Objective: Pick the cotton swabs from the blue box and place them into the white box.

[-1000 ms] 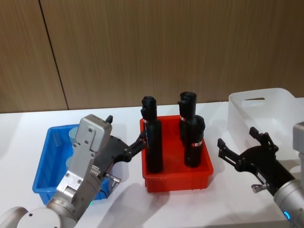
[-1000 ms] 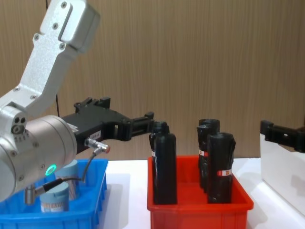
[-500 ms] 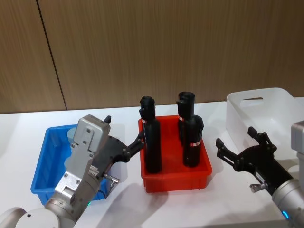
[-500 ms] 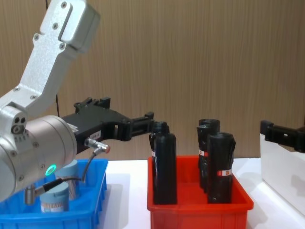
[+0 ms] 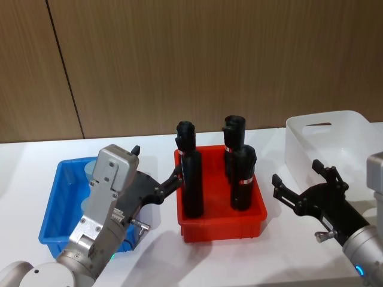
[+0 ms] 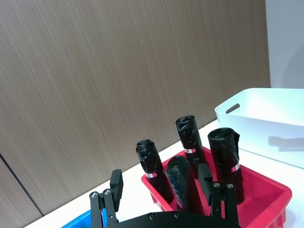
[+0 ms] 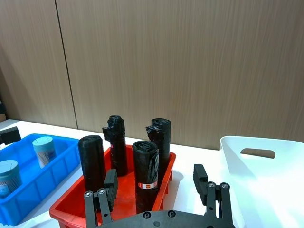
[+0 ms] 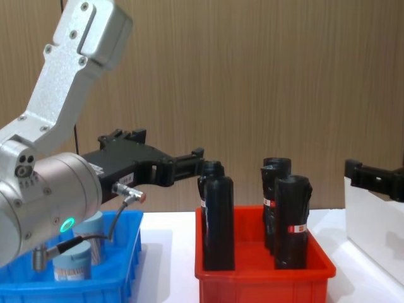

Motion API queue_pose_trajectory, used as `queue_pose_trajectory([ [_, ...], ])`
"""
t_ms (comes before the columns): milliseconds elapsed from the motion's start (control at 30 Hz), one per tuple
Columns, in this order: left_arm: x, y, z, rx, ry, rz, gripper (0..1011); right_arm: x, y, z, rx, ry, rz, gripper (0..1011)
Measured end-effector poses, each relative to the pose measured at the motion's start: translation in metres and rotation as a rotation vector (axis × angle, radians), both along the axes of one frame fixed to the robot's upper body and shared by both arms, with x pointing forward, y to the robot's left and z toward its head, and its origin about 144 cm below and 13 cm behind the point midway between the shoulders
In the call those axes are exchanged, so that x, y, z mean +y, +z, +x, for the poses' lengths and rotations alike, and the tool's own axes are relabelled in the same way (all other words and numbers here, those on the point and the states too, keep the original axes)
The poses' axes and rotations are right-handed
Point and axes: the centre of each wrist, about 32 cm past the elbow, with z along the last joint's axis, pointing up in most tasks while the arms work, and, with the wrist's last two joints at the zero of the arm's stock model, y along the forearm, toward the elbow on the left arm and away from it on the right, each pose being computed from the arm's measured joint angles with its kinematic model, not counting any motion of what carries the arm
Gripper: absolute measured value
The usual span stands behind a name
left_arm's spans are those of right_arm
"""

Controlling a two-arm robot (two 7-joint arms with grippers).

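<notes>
Left end effector (image 5: 157,166), fingers spread, hovers by flared blue box (image 5: 52,204); right end effector (image 5: 298,173) likewise spread.

Black rolls (image 5: 192,179) stand upright in red bin (image 5: 224,231)

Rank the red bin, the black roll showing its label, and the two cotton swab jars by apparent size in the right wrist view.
1. red bin
2. black roll showing its label
3. cotton swab jars: the two look alike. The nearer one seems slightly bigger, probably just from nearness, so I won't rank them against each other.
</notes>
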Motion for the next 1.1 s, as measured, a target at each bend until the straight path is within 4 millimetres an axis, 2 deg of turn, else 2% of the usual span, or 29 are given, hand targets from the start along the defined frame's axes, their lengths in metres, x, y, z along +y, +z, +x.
queue_pose_trajectory([
  [567, 0.005, -0.004, -0.002, 0.024, 0.008, -0.016, 1003, 0.000, 0.000, 0.000, 0.000, 0.000, 0.000, 1002],
  [1100, 0.016, -0.007, -0.015, 0.103, 0.116, -0.078, 1003, 0.000, 0.000, 0.000, 0.000, 0.000, 0.000, 1002],
])
